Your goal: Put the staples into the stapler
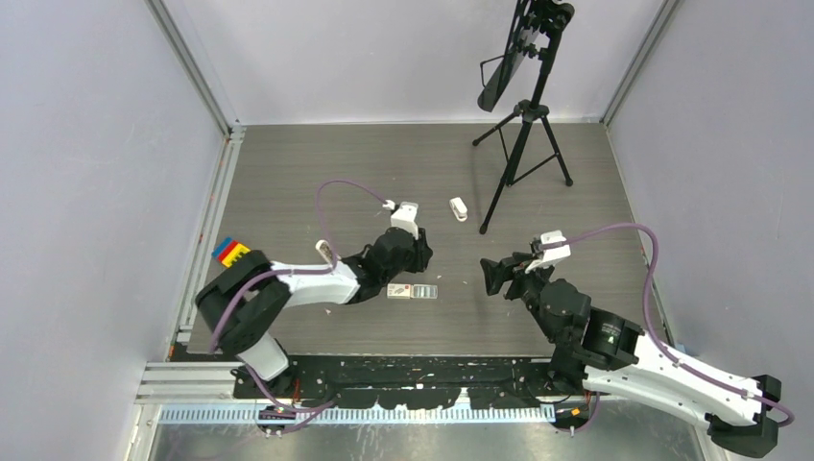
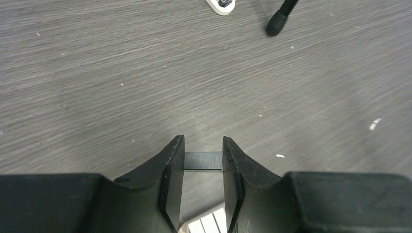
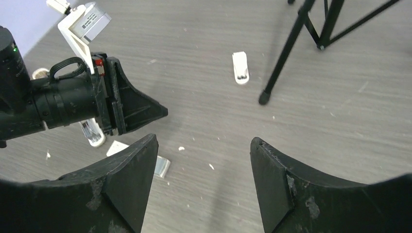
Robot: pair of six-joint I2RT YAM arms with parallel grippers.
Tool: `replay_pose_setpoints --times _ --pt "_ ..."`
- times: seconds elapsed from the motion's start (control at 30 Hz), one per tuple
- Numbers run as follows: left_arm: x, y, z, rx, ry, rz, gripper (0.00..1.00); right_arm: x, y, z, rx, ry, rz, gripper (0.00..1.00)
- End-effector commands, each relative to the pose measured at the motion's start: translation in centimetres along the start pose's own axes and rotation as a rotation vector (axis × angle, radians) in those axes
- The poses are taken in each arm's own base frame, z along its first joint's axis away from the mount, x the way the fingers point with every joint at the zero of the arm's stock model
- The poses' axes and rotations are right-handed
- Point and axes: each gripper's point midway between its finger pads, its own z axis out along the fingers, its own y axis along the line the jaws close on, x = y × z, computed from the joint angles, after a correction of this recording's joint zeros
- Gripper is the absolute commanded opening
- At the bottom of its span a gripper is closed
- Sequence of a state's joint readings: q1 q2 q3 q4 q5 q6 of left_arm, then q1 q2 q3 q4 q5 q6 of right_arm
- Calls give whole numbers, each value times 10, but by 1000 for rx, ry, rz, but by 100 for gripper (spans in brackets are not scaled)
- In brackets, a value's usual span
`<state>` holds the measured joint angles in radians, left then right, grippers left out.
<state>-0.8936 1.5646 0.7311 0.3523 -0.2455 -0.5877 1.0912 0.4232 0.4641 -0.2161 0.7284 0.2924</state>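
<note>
My left gripper (image 2: 203, 141) is shut on a short dark grey strip of staples (image 2: 203, 161), pinched crosswise between its fingertips just above the table. Right under it lies the white staple box (image 1: 407, 291) with its grey inner tray (image 3: 163, 166) slid out. A white stapler with a silvery channel (image 3: 92, 133) shows partly from under the left gripper (image 3: 141, 109); in the top view the arm hides it. My right gripper (image 3: 204, 141) hangs open and holds nothing, to the right of the box (image 3: 116, 147) and facing the left gripper (image 1: 419, 257).
A shorter stubby white stapler (image 1: 459, 208) lies farther back, near the foot of a black tripod (image 1: 523, 144). A stack of coloured blocks (image 1: 230, 252) sits at the table's left edge. Small white scraps dot the wood-grain tabletop (image 1: 317, 173).
</note>
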Motion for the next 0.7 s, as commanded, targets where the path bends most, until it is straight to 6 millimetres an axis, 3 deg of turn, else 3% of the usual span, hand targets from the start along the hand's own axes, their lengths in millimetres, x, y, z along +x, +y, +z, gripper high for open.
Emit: replay_pose_setpoints --times 0.0,0.33,0.67 --pt "-32 -9 24 -26 -191 117 22 10 -16 -15 69 94 54 74" --pt "-4 2 55 -104 -254 259 23 6 -18 -26 51 113 88 75" --pt "33 3 61 -118 -214 344 32 1 -25 -33 56 75 162 76"
